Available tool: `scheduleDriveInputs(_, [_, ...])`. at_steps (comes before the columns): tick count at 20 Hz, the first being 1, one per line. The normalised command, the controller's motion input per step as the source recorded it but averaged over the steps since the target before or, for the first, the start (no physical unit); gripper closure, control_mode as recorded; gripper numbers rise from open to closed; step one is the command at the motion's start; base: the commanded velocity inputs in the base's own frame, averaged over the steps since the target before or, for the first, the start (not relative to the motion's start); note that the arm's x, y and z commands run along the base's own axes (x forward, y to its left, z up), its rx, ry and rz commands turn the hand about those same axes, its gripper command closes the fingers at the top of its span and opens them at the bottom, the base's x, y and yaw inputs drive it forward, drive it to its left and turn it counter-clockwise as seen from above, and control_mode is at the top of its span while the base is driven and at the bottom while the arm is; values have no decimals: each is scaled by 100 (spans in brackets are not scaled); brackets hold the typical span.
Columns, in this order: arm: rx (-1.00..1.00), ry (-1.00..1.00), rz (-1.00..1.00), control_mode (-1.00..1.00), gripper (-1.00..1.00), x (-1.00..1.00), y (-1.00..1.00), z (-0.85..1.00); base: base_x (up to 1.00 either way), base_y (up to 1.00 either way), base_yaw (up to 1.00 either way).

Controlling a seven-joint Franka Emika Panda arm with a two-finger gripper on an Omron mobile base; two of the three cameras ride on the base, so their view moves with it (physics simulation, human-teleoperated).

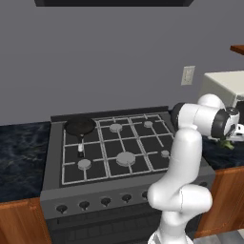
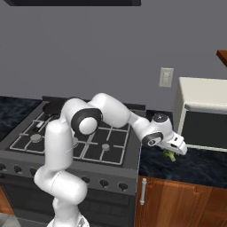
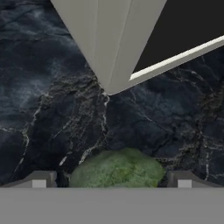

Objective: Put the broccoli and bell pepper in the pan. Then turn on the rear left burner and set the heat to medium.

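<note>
We see the gripper [image 3: 111,181] low over the dark marbled counter [image 3: 52,109], its 2 fingertips [image 3: 40,180] spread wide with the broccoli [image 3: 117,169] between them, at 6 o'clock in the hand view; we cannot tell whether either tip touches it. At 12 o'clock there stands the corner of a cream microwave [image 3: 109,39].

In the right base view the gripper [image 2: 175,150] hangs at 3 o'clock from the stove [image 2: 75,137], just above the broccoli [image 2: 170,155], with the microwave [image 2: 205,113] just behind.

In the left base view the pan [image 1: 80,126] sits on the rear left burner, at 10 o'clock on the stove [image 1: 119,143], its handle pointing to 6 o'clock. The broccoli [image 1: 228,143] peeks out under the gripper [image 1: 234,129].
</note>
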Motion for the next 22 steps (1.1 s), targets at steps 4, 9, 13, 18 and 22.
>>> scheduleDriveInputs(4, [1, 5, 0, -100, -100, 0, 0, -8, 0, 0, 0])
scheduleDriveInputs(9, [1, 2, 0, -100, -100, 0, 0, -3, 0, 0, 0])
scheduleDriveInputs(13, [0, 0, 0, -100, 100, 0, 0, 0, 0, 0, 0])
scheduleDriveInputs(18, [0, 0, 0, -100, 100, 0, 0, 0, 0, 0, 0])
scheduleDriveInputs(22, [2, 0, 0, -100, 100, -8, 0, 1, 0, 0, 0])
